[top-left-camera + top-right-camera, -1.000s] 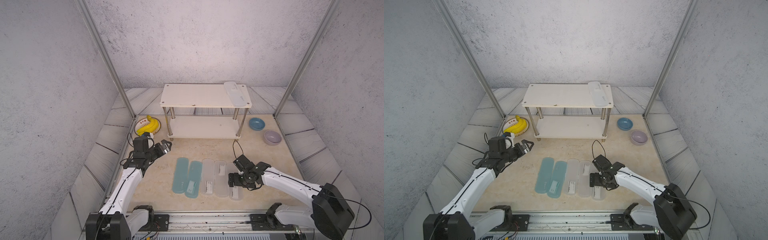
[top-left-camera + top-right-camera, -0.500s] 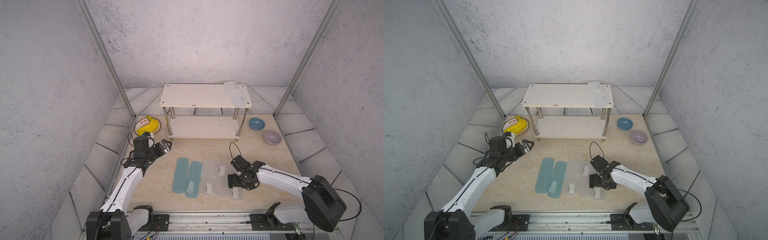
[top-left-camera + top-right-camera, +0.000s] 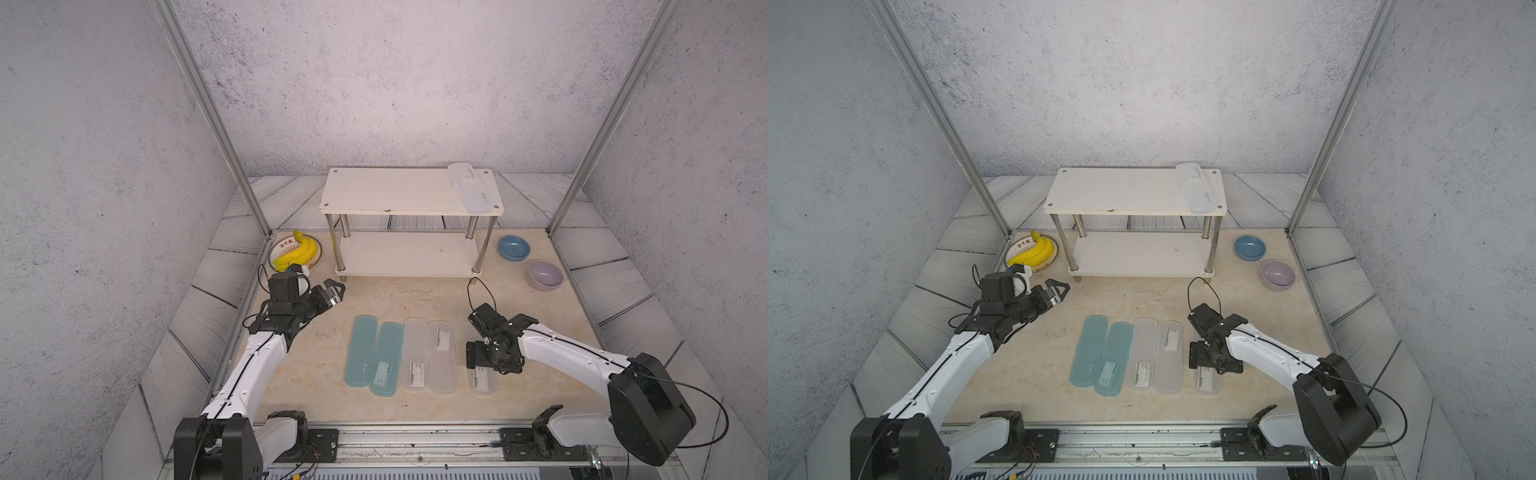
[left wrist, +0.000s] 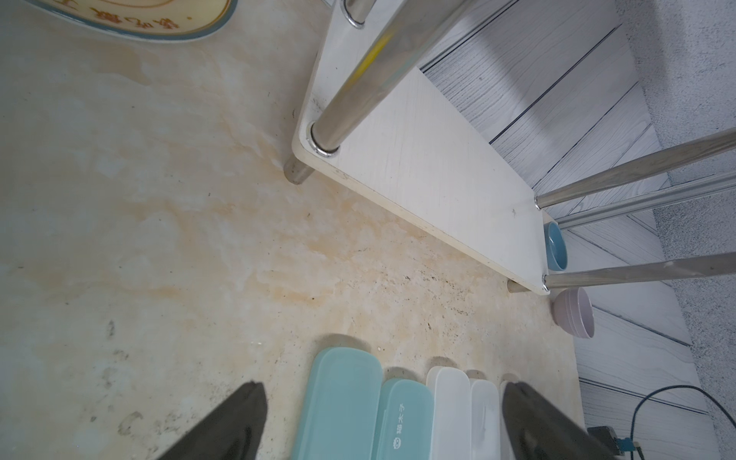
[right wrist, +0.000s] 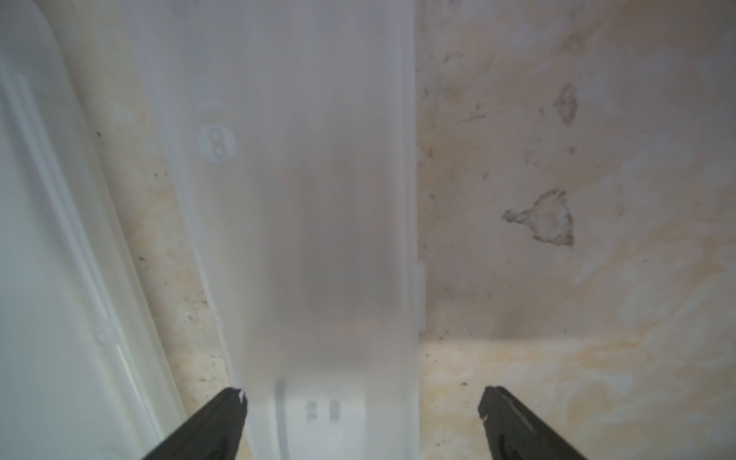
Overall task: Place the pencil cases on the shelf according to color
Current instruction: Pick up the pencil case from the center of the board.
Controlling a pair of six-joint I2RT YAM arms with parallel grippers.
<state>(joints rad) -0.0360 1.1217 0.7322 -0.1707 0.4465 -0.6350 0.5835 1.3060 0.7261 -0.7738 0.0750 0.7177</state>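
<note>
Jaws wide on both arms, nothing held.
Right gripper (image 5: 361,392) straddles a blurred frosted case (image 5: 318,199) flat on the mottled counter (image 5: 557,278), hiding most of it from above; left gripper (image 4: 384,384) hovers apart. Two rounded teal cases (image 3: 360,351) and two more frosted cases (image 3: 415,353) lie alongside; a fourth frosted case (image 3: 473,189) lies on the shelf (image 3: 386,191) top, bowls (image 3: 514,248) beside.

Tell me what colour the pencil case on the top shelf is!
Frosted white. The pencil case shows best in a top view.
</note>
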